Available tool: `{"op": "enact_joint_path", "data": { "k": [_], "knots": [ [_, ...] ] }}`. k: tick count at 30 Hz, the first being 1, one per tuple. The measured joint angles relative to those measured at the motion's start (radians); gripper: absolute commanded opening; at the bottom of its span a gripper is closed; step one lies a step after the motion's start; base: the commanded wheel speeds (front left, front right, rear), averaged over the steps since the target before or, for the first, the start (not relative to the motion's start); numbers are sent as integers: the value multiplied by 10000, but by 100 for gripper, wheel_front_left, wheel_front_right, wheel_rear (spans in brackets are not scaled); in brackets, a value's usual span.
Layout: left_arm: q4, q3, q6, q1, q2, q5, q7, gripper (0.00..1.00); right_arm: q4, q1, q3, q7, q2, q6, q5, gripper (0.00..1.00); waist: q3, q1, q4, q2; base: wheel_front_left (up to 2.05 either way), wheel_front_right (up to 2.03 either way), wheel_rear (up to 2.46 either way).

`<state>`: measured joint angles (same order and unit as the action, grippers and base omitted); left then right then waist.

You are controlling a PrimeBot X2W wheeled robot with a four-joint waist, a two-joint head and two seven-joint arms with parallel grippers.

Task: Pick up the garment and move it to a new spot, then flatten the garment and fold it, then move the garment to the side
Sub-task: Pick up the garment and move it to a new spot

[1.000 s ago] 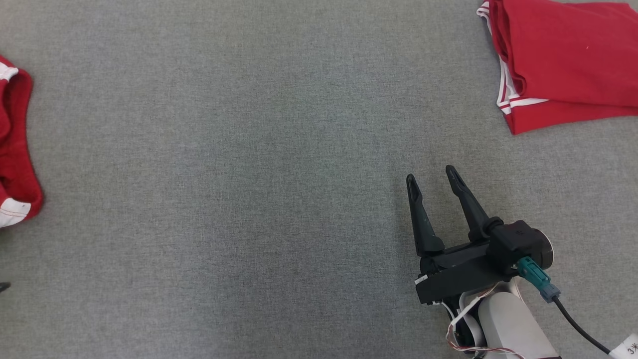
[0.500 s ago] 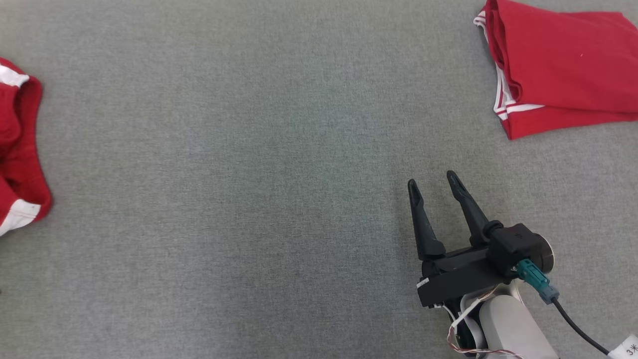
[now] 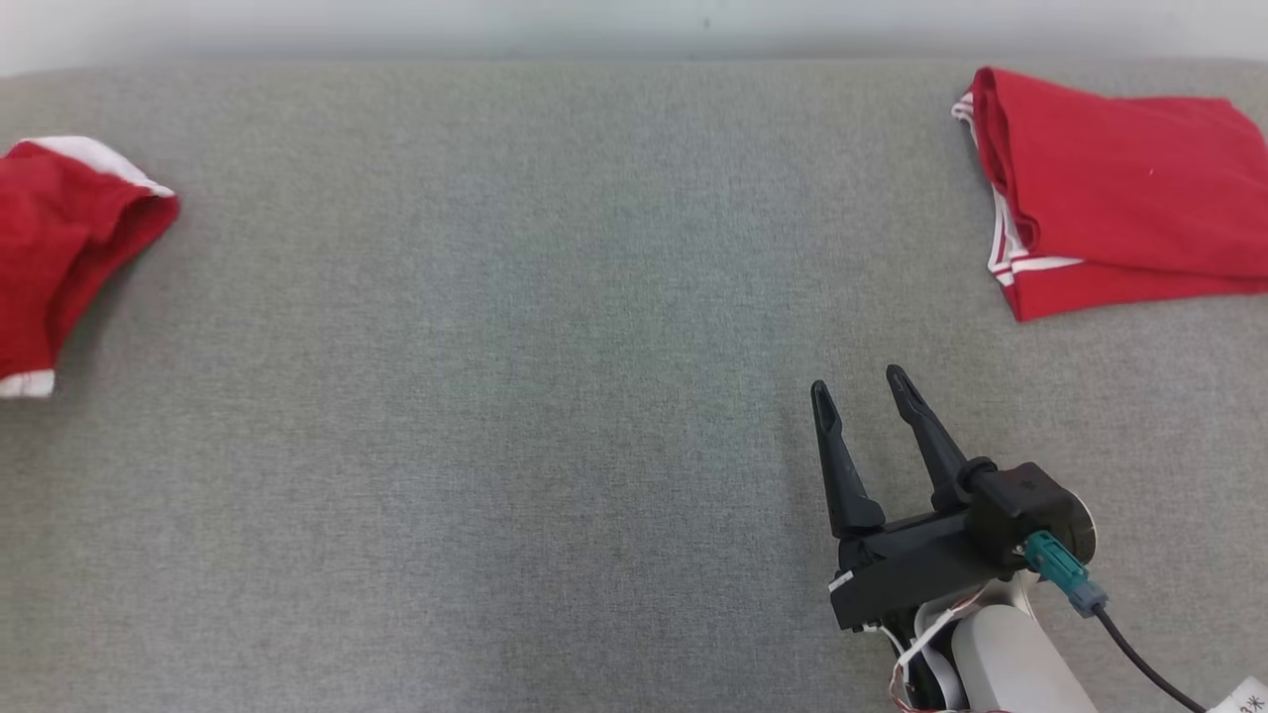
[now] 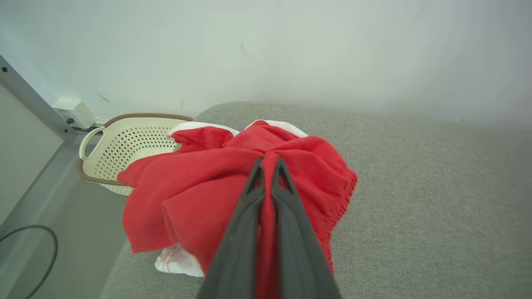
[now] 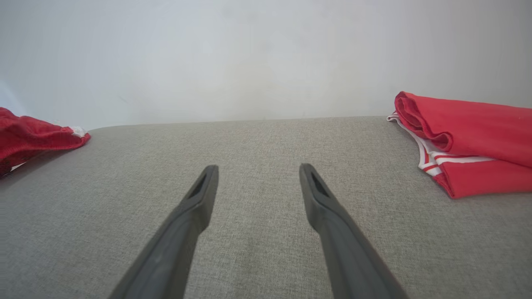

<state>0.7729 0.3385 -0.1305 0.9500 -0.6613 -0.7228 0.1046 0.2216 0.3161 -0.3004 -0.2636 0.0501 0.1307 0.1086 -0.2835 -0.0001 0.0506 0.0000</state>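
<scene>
A crumpled red garment [image 3: 59, 248] with white trim lies bunched at the left edge of the grey table [image 3: 515, 396]. In the left wrist view my left gripper [image 4: 269, 162] is shut on a fold of this red garment [image 4: 216, 191], the cloth pinched between the two dark fingers. The same garment [image 5: 33, 137] shows at the far left of the right wrist view. My right gripper [image 3: 860, 386] rests low over the table at the lower right, open with nothing between its fingers; it is the open gripper [image 5: 257, 168] in its own wrist view.
A second red garment [image 3: 1109, 188] with white stripes lies folded at the table's far right, also seen as a folded pile [image 5: 469, 141]. A cream perforated basket [image 4: 124, 141] stands beyond the table's left end. A pale wall runs behind the table.
The head camera has tilted up, so the table's far edge and wall now show. The left garment's shape has changed, bunched higher. The right gripper has stayed put and open.
</scene>
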Motion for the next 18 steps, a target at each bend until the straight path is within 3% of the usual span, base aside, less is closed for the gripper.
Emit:
{"op": "enact_joint_path", "data": {
  "k": [11, 18],
  "knots": [
    [-2740, 1103, 6, 661, -157, -104, -174, 0, -109, -219, 142, 0, 0, 0, 265, 100, 543, 0, 158, 0, 0, 0, 0],
    [-4963, 1442, 644, 408, 612, -6, -10, 0, -238, -330, 257, 0, 2, 0, 408, 100, 579, 0, 766, 0, 0, 0, 0]
  ]
}}
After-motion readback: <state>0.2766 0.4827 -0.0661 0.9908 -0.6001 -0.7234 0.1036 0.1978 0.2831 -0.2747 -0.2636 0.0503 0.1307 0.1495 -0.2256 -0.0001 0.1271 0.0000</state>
